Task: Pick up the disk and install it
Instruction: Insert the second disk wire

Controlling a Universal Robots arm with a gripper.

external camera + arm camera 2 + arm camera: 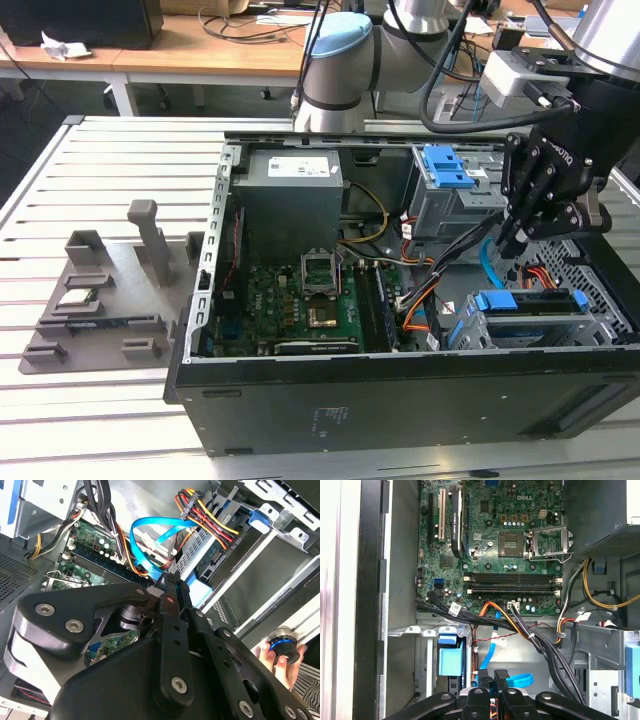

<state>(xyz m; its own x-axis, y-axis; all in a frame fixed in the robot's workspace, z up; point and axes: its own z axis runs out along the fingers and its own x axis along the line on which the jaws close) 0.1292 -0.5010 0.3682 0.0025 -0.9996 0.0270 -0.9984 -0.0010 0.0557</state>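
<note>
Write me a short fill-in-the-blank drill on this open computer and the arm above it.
1. The black robot gripper hangs over the open black computer case with its jaws ____.
2. The flat ribbon cable looping just beyond the gripper is ____ in colour.
3. The grey plastic fixture tray lies on the white slatted table, to the exterior view's ____ of the case.

Missing words: shut; blue; left.
</note>
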